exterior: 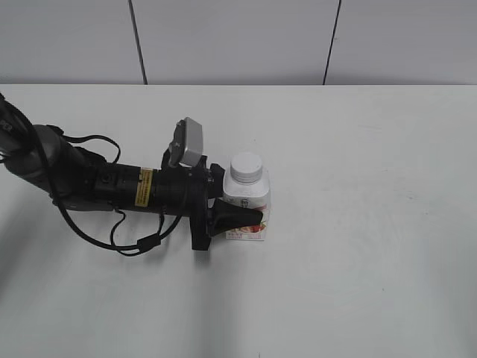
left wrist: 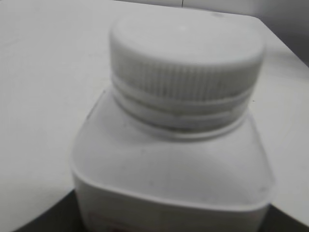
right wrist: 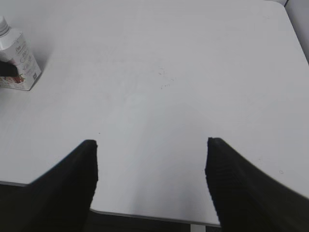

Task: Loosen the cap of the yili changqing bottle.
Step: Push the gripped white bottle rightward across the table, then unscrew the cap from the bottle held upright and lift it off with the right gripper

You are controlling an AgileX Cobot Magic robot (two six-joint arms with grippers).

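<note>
On the table, yili changqing bottle [exterior: 247,200] stands upright, left tool [exterior: 237,218] clamping it.

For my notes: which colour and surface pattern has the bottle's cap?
White cap, flat top, fine vertical ribs around its side; the left wrist view shows it best.

I see the yili changqing bottle [exterior: 247,209] standing upright on the surface [exterior: 373,224], near its centre, red label at 6 o'clock, the ribbed white cap [exterior: 247,167] seated on top.
</note>
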